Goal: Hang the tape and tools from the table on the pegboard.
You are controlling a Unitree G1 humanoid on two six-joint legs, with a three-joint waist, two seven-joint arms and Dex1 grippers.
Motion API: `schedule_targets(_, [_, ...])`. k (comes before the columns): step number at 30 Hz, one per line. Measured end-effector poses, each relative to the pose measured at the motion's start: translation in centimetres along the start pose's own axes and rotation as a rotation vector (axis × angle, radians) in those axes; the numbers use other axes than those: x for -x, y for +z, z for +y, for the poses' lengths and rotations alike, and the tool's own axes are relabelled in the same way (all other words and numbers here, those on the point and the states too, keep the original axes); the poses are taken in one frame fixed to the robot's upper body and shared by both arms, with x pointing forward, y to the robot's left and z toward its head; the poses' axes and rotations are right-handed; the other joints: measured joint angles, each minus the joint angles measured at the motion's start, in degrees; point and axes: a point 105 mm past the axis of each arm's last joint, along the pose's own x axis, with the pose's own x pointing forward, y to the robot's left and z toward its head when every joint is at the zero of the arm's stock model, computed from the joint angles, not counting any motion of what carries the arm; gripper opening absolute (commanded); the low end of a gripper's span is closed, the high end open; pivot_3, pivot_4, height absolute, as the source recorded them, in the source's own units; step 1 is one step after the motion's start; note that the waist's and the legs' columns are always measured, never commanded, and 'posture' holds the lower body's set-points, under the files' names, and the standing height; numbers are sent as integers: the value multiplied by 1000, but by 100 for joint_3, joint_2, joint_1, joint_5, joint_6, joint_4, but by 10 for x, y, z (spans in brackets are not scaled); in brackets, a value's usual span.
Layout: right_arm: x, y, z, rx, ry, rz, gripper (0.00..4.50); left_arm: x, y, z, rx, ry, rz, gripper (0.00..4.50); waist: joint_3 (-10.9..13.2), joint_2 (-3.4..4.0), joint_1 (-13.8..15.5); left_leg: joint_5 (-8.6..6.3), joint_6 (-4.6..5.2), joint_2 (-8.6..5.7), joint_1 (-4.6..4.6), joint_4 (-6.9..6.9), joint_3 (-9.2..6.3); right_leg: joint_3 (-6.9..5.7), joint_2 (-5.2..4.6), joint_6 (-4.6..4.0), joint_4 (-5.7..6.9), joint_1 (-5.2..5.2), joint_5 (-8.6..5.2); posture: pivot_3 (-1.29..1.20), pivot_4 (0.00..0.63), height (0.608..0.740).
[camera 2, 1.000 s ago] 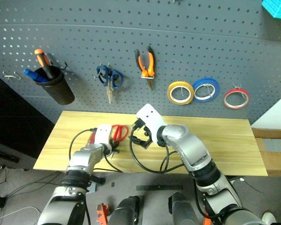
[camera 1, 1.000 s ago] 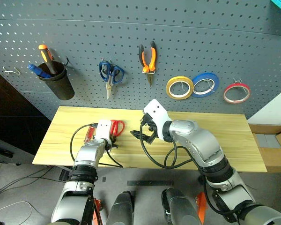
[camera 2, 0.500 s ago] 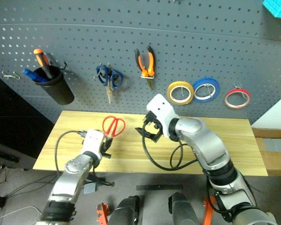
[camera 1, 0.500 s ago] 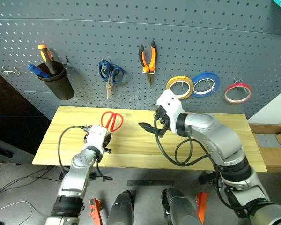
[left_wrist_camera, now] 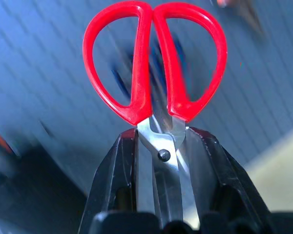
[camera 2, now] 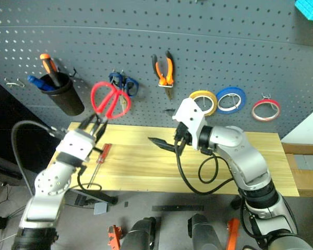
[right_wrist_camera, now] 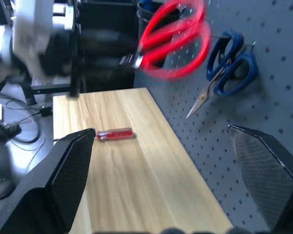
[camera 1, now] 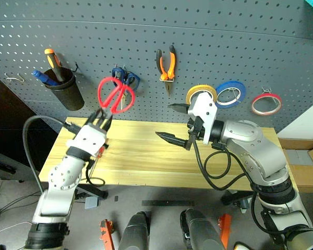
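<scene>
Red scissors (camera 1: 115, 96) now off table (camera 1: 146, 156).

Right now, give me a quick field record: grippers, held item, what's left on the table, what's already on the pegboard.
left gripper: shut on the red-handled scissors, gripped at the steel blades, handles up, raised in front of the pegboard
right gripper: open, holding nothing, above the table
on table: screwdriver with clear red handle, near the left end
on pegboard: orange-and-black pliers, blue-handled scissors, yellow tape roll, blue tape roll, red tape ring, black cup with tools in it
</scene>
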Motion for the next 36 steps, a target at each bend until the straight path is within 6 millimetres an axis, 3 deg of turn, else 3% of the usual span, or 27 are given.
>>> schedule_targets(3, [-1, -2, -2, -7, -6, 4, 4500, -8, 6, 6, -11, 18, -23, 1083, 0, 0, -1, 0, 0, 1, -1, -3, -1, -1, 2, 0, 1, -2, 0, -33, 203, 740])
schedule_targets(6, [-1, -4, -4, -11, -9, 6, 4500, -11, -1, 6, -11, 14, 1, 1083, 0, 1, -10, 0, 0, 1, -1, -4, 0, 0, 3, 0, 1, -2, 0, -38, 206, 740])
schedule_targets(18, [-3, -3, -6, -4, -22, 6, 4500, -27, -34, -22, 65, -110, 114, 1083, 5, 7, -17, 0, 0, 1, -2, -1, -3, -3, 4, 0, 2, -2, 0, -60, 220, 740])
schedule_targets(23, [-3, -3, -6, -5, -28, 6, 4500, -31, -46, -25, 105, -101, 164, 1083, 9, 14, -20, 0, 0, 2, -2, -1, -3, -3, 5, 0, 2, -3, 0, -67, 227, 740])
schedule_targets(32, [-3, -4, -8, -4, -47, 8, 4500, -29, -64, -38, 237, -86, 270, 4225, 5, 15, -25, 0, 0, 2, -4, 0, -4, -2, 5, 0, 1, -2, 0, -76, 235, 740])
schedule_targets(33, [-3, -4, -7, -4, -45, 11, 4500, -26, -67, -41, 249, -89, 289, 4447, 6, 16, -29, 0, 0, 1, -4, 2, -4, -1, 5, 0, 6, -2, 0, -78, 237, 740])
schedule_targets(36, [-5, -13, -5, -34, -57, 60, 4500, -10, -84, -51, 292, -102, 394, 4447, 8, 20, -51, 0, 1, 4, -3, 1, -4, 0, 5, 0, 5, -4, 0, -81, 247, 740])
